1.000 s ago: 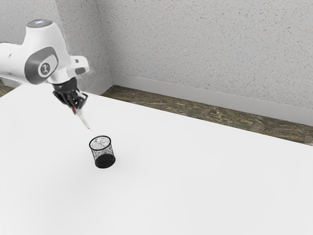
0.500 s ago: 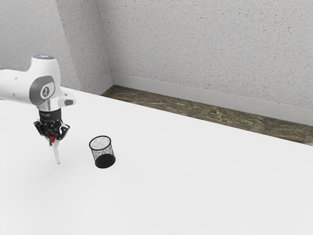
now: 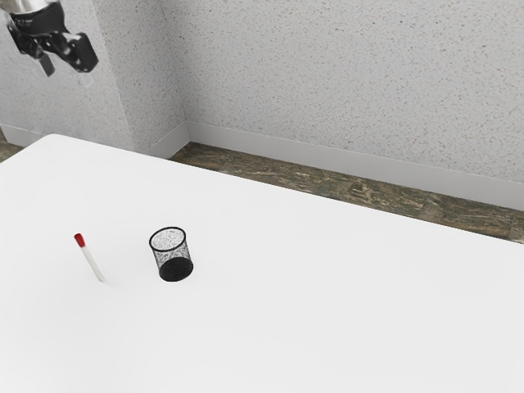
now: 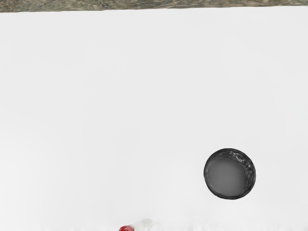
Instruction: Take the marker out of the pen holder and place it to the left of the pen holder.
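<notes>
Item, one black two-finger gripper point(image 3: 67, 67), high in the exterior view's upper left corner, its upper part and the arm cut off by the picture's border; the fingers stand wide apart, with the marker well clear of them. Item, one marker point(image 3: 92, 263), slim and straight, pale body with a red cap point(image 3: 79, 240), located to the exterior view's left of the pen holder point(image 3: 171, 255), outside it and apart from it; slanted as seen there, cap end uppermost in the picture, though whether it leans or lies flat cannot be told. In the wrist view the cap is partly cropped by the border and the pale body is faint against the white, its outline hard to trace. Item, the pen holder itself, upright, a round cup of fine black mesh with a thicker dark rim and a solid-looking black base; the weave blurs into grey speckle, and from above the inside reads as a smooth grey disc with glints along the wall. Item, one table point(image 3: 327, 303), plain, smooth and white, with a rounded corner, cropped by the frame. Item, floor point(image 3: 368, 192), brown and streaked like stone. Item, wall point(image 3: 344, 74), pale grey, speckled, above a plain light skirting point(image 3: 327, 154)
</notes>
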You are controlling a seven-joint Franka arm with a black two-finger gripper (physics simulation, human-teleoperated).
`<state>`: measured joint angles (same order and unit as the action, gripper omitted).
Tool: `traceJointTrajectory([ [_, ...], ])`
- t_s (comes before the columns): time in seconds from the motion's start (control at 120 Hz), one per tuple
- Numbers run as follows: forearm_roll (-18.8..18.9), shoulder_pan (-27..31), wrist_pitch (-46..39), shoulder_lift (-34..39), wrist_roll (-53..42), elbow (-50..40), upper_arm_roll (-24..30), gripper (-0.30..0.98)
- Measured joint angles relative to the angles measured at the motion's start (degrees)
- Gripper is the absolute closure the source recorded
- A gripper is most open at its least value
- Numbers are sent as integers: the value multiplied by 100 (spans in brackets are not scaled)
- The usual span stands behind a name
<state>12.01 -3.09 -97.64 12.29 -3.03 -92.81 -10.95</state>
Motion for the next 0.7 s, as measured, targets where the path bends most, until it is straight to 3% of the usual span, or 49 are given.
traceJointTrajectory([
  [0.092, -441, -387, 767, 86, -62, 187, 202, 6],
  [0.208, -679, -457, 1304, 94, -126, 241, 239, 4],
  [0.7, -825, -429, 1874, 104, -289, 218, 178, 2],
])
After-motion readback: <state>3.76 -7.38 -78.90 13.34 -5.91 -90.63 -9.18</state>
